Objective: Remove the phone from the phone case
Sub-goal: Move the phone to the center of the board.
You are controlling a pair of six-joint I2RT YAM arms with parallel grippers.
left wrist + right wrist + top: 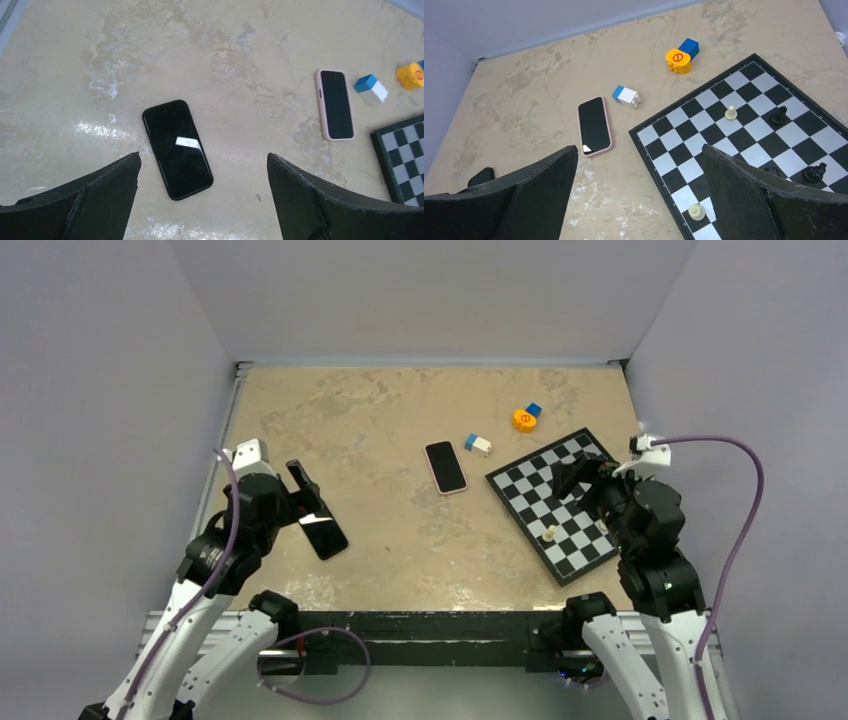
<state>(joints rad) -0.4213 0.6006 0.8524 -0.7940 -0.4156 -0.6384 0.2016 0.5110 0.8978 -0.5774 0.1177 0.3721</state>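
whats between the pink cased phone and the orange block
A blue and white block lies between the pink-cased phone and the orange block, touching neither; the top external and right wrist views show it.

Open tabletop (380, 430) left of cased phone (446, 467); block (478, 444), chessboard (540, 485) close right.

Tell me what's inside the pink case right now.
A phone fills the pink case, dark screen up, with the pink rim showing around it. The phone's back and the case's inner floor are covered, so they cannot be seen.
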